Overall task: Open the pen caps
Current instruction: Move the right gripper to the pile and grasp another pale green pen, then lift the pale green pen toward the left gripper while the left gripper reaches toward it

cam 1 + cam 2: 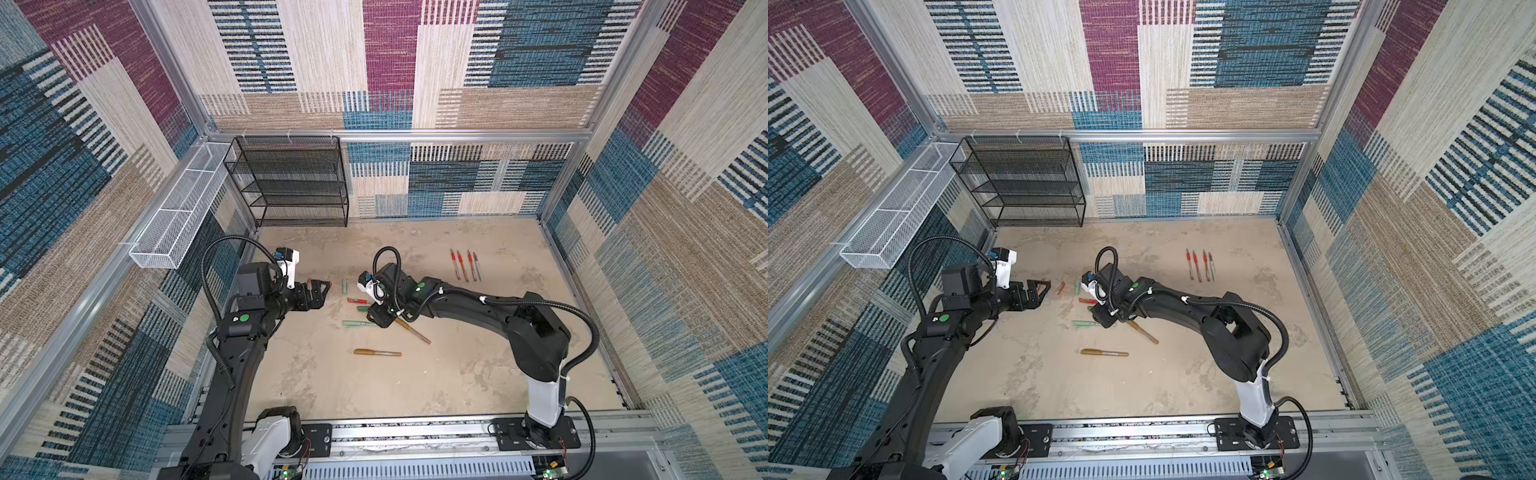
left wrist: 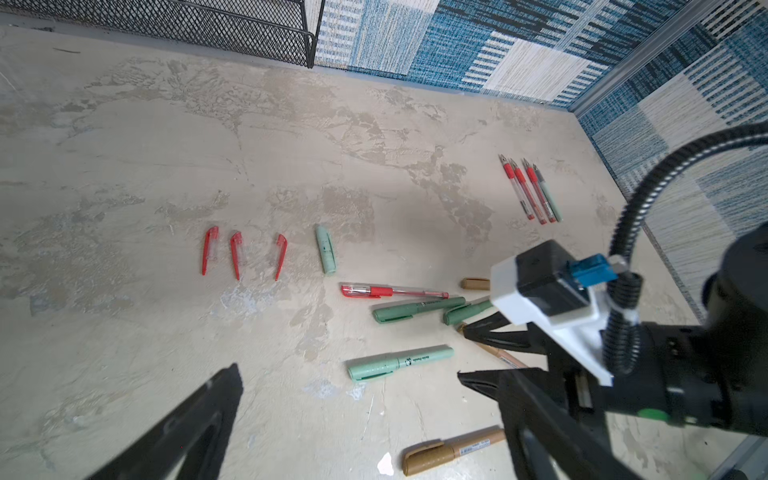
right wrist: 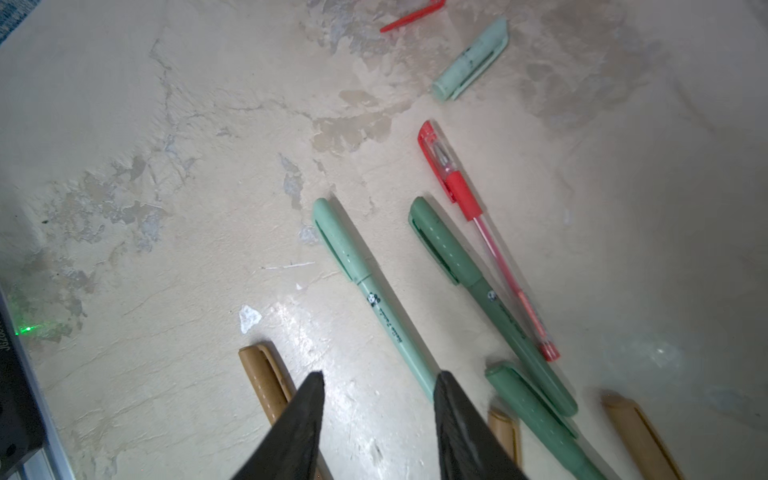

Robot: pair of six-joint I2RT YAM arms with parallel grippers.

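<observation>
Left gripper [image 2: 348, 371] wide open, right gripper [image 3: 381, 376] part-open, both empty — only left wrist shows three red caps [image 2: 237, 259].

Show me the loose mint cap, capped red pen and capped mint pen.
loose mint cap [image 2: 325, 250]: left wrist view, mid-body.
capped red pen [image 2: 390, 291]: left wrist view, red grip's end.
capped mint pen [image 2: 400, 363]: left wrist view, cap's edge.

Both top views look steeply down from high above the tabletop [image 1: 374, 386]; each wrist view sits low and close, sharing the pale mint capped pen [image 2: 401, 361]
</observation>
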